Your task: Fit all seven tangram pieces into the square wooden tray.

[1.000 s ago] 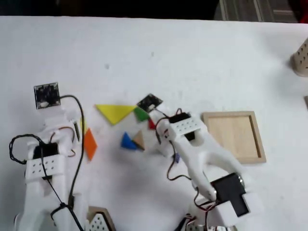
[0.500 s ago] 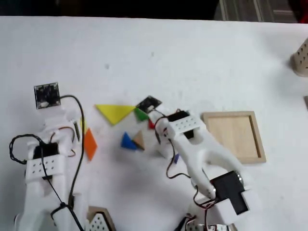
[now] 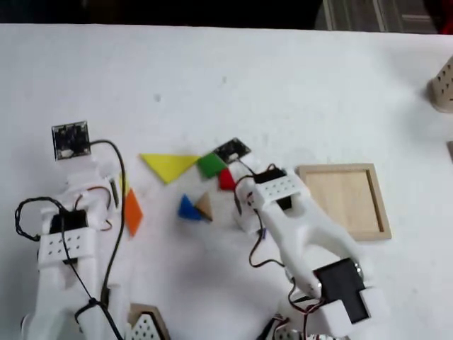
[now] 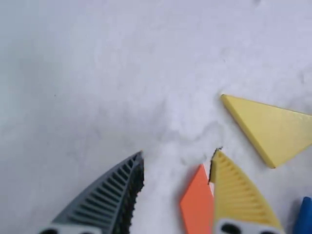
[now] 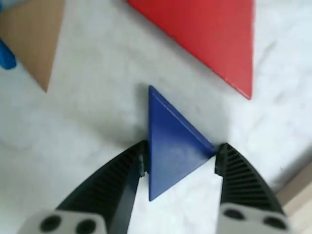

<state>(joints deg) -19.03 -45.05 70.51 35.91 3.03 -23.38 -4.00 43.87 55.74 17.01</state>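
Note:
A small dark blue triangle (image 5: pixel 170 146) lies flat on the white table, and my right gripper (image 5: pixel 180 153) is shut on it, one finger on each side. A red triangle (image 5: pixel 214 34) and a tan triangle (image 5: pixel 34 34) lie just beyond. From above, the right arm (image 3: pixel 297 227) stands just left of the square wooden tray (image 3: pixel 379 202). The yellow (image 3: pixel 170 165), green (image 3: pixel 211 165), red (image 3: pixel 226 178), blue (image 3: pixel 187 207) and tan (image 3: pixel 204 205) pieces lie left of it. My left gripper (image 4: pixel 178 158) is open, with the orange piece (image 4: pixel 197 204) by its yellow finger.
A perforated wooden block (image 3: pixel 444 85) stands at the right table edge and another (image 3: pixel 145 324) at the near edge between the arms. The left arm (image 3: pixel 64 241) and its cable (image 3: pixel 117 212) fill the near left. The far half of the table is bare white.
My right arm has shifted a little to the right, toward the tray, uncovering more of the green and red pieces. The left arm has kept still.

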